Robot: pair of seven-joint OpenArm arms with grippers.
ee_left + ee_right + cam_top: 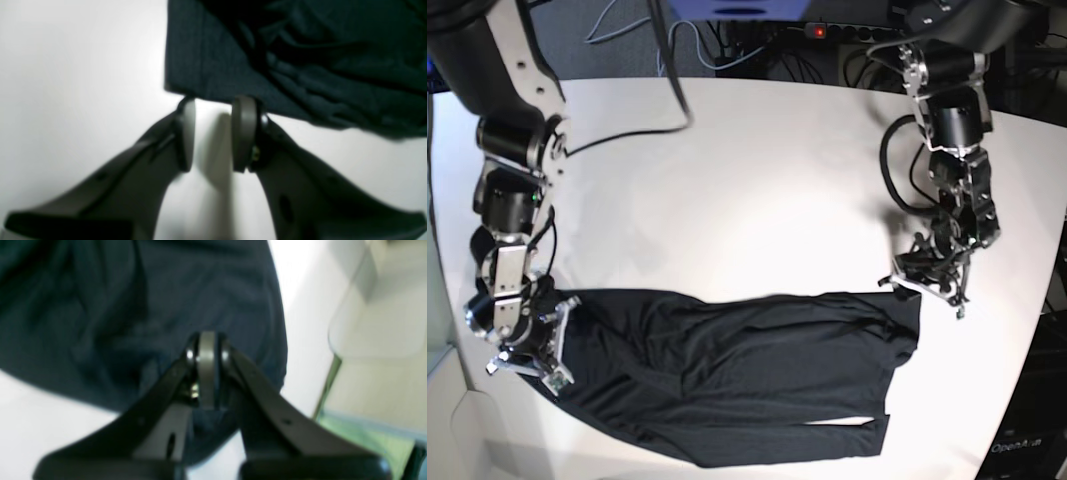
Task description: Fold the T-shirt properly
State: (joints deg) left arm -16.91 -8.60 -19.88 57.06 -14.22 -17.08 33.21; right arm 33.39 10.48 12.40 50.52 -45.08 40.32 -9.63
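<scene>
A dark charcoal T-shirt (747, 375) with long sleeves lies spread in a wide, wrinkled band across the near part of a white table (727, 180). All positions here are given relative to the shirt, as seen from the base view.

At the shirt's left end, the right gripper (527, 350) sits low over the fabric. In its wrist view the right gripper (207, 370) has its two pads pressed flat together, with the dark cloth (133, 313) filling the view behind and around them. The blur makes it impossible to tell whether any fabric is pinched between the pads.

At the shirt's upper right corner, the left gripper (927, 280) hangs just beside the cloth edge. Its wrist view shows the left gripper (213, 133) with its pads (243, 133) standing apart, bare white table visible in the gap, and the fingertips right at the straight edge of the fabric (283, 60). Nothing is between them.

Beyond the shirt, at the far edge of the table, black cables (727, 45) trail behind the arms.
</scene>
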